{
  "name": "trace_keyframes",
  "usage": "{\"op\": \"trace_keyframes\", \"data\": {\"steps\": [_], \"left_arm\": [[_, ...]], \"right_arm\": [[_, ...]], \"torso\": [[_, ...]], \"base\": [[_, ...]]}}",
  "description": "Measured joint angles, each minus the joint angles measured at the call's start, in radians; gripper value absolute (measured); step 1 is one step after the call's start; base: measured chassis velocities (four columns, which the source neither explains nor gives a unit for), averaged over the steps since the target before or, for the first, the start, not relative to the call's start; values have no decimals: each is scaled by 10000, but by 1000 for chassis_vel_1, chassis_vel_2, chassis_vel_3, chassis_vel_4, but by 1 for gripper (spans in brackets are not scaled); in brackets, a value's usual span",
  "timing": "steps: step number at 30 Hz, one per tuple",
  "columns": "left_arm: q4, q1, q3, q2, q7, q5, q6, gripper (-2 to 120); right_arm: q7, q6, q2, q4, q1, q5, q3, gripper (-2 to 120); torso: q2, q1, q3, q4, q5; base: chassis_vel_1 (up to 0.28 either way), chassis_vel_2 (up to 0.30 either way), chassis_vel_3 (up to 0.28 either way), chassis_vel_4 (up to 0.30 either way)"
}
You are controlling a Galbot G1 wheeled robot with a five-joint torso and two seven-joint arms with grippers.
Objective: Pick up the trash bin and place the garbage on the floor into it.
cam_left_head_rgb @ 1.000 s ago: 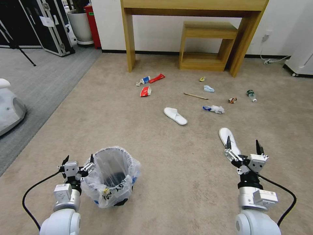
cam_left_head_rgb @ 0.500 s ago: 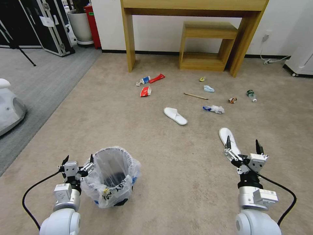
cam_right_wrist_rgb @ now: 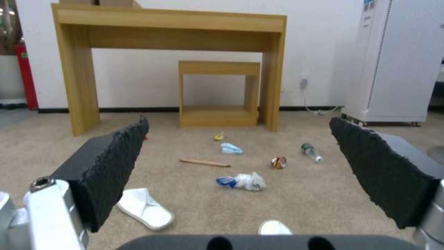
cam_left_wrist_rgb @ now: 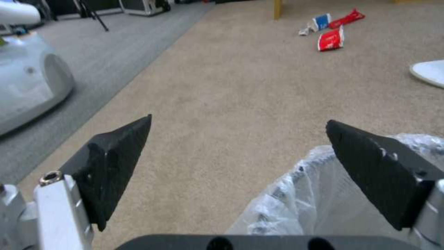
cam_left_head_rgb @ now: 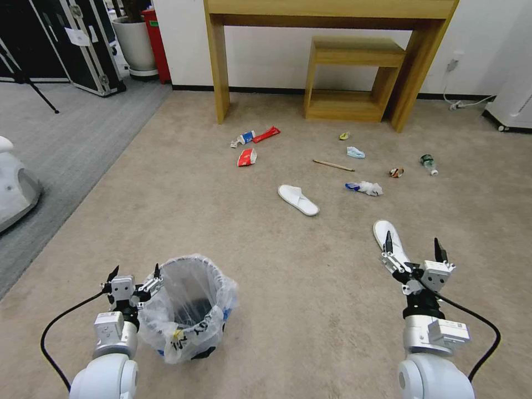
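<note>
Left gripper gaping, empty, its right finger at bin rim; bin just right of it on near floor, bag-lined, apparently holding nothing. Right gripper wide, empty, over near slipper. Garbage scattered farther off.

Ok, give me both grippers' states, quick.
Left gripper: open, holding nothing, beside the trash bin.
Right gripper: open, holding nothing, above a white slipper.

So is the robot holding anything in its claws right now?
No, nothing. The left gripper is open beside the trash bin, and the right gripper is open above the carpet with nothing between its fingers.
</note>
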Motion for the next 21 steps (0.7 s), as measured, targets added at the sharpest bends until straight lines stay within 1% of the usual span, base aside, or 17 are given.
{"op": "trace_keyframes", "data": {"steps": [1, 2, 3, 4, 5, 7, 8, 9, 12, 13, 16, 17, 20, 21], "left_arm": [[-79, 37, 3, 194, -43, -241, 175, 100], [-241, 131, 14, 673, -107, -870, 566, 100], [-334, 195, 44, 970, -195, -1286, 798, 100], [-334, 195, 44, 970, -195, -1286, 798, 100], [-541, 325, 120, 1508, -550, -2085, 1383, 100], [-833, 558, 263, 2203, -1248, -3290, 2262, 100], [-833, 558, 263, 2203, -1248, -3290, 2262, 100], [-1023, 730, 357, 2558, -1824, -3980, 2885, 100], [-1251, 965, 579, 2913, -2609, -4742, 3614, 100], [-1251, 965, 579, 2913, -2609, -4742, 3614, 100], [-1313, 1066, 1120, 3036, -3331, -5403, 4119, 100], [-1313, 1066, 1120, 3036, -3331, -5403, 4119, 100], [-1111, 965, 1603, 2973, -3572, -5471, 4245, 100], [-1111, 965, 1603, 2973, -3572, -5471, 4245, 100]], "right_arm": [[15, -50, -51, 22, -11, 46, 1, 100], [36, -134, -152, 52, -40, 120, 23, 100], [45, -166, -198, 64, -57, 151, 40, 100], [45, -166, -198, 64, -57, 151, 40, 100], [57, -246, -265, 89, -76, 184, 70, 100], [100, -383, -346, 116, -75, 214, 107, 100], [100, -383, -346, 116, -75, 214, 107, 100], [113, -431, -384, 116, -44, 232, 125, 100], [117, -499, -430, 112, 34, 321, 151, 100], [117, -499, -430, 112, 34, 321, 151, 100], [117, -578, -459, 114, 83, 418, 190, 100], [117, -578, -459, 114, 83, 418, 190, 100], [117, -585, -458, 113, 95, 464, 226, 100], [117, -585, -458, 113, 95, 464, 226, 100]], "torso": [[0, 0, -1, 0, -1], [0, 0, -2, 0, 0], [0, -1, -2, 0, -1], [0, -1, -2, 0, -1], [0, 0, -3, -1, 0], [0, 0, -3, -2, 0], [0, 0, -3, -2, 0], [0, 0, -3, -2, 0], [1, 0, -3, 1, 0], [1, 0, -3, 1, 0], [0, 0, -3, 0, 0], [0, 0, -3, 0, 0], [0, 0, -2, -1, 1], [0, 0, -2, -1, 1]], "base": [[0, 0, 0, 0], [0, 0, 0, 0], [0, 0, 0, 0], [0, 0, 0, 0], [0, 0, 0, 0], [0, 0, 0, 0], [0, 0, 0, 0], [0, 0, 0, 0], [0, 0, 0, 0], [0, 0, 0, 0], [0, 0, 0, 0], [0, 0, 0, 0], [0, 0, 0, 0], [0, 0, 0, 0]]}}
